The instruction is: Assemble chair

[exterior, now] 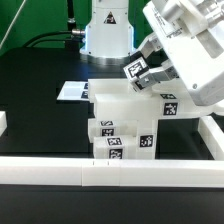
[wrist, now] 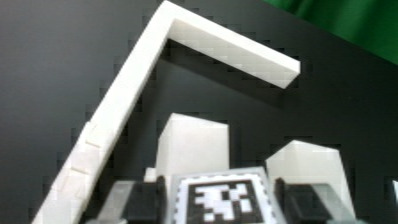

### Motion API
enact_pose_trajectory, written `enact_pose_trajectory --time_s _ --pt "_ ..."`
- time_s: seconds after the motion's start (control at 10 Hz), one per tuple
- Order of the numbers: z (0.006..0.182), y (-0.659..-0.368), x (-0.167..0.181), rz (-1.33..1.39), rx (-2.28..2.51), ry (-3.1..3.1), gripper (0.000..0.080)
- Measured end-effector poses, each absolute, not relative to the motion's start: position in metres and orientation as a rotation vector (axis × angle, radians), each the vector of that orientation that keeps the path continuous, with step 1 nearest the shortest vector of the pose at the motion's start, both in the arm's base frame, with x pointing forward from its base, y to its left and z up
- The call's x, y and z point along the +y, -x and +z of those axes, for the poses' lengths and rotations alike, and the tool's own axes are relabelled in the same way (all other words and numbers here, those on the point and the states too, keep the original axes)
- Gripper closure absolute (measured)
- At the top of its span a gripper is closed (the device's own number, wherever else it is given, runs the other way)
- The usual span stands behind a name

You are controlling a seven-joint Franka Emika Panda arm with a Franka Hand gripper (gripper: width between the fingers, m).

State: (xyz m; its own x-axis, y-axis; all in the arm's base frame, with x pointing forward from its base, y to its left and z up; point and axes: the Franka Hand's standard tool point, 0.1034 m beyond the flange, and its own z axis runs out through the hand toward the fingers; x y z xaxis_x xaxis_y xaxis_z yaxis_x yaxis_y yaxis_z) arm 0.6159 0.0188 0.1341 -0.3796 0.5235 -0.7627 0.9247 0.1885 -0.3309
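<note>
The partly built chair [exterior: 122, 125] stands in the middle of the black table: a stack of white blocks with several black-and-white tags on its front. My gripper [exterior: 143, 68] comes in tilted from the exterior view's upper right and is shut on a white tagged chair part [exterior: 136, 71], held just above the stack's upper right edge. In the wrist view the gripper [wrist: 222, 200] has a dark finger [wrist: 153, 200] on each side of the tagged part [wrist: 221, 197]. Two white level pieces [wrist: 192, 150] [wrist: 302, 165] show beyond it.
White border rails run along the front [exterior: 100, 172] and right [exterior: 214, 136] of the table, and a rail corner shows in the wrist view [wrist: 169, 45]. The marker board [exterior: 73, 92] lies flat behind the chair at the left. The robot base [exterior: 108, 35] stands at the back.
</note>
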Motion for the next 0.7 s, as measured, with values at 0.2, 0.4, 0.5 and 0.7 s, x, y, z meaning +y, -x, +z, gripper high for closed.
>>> enact_pose_trajectory --time_s 0.2,0.4,0.5,0.7 --pt "0.1338 -0.6158 0.0189 -1.085 1.982 -1.351 0.0505" --pt "0.1337 -0.6157 0.0188 -1.085 1.983 -1.351 0.0329" --pt "0.1337 -0.6157 0.0188 -1.085 1.983 -1.351 0.0329" --pt "0.1337 -0.6156 0.0188 -1.086 1.983 -1.351 0.016"
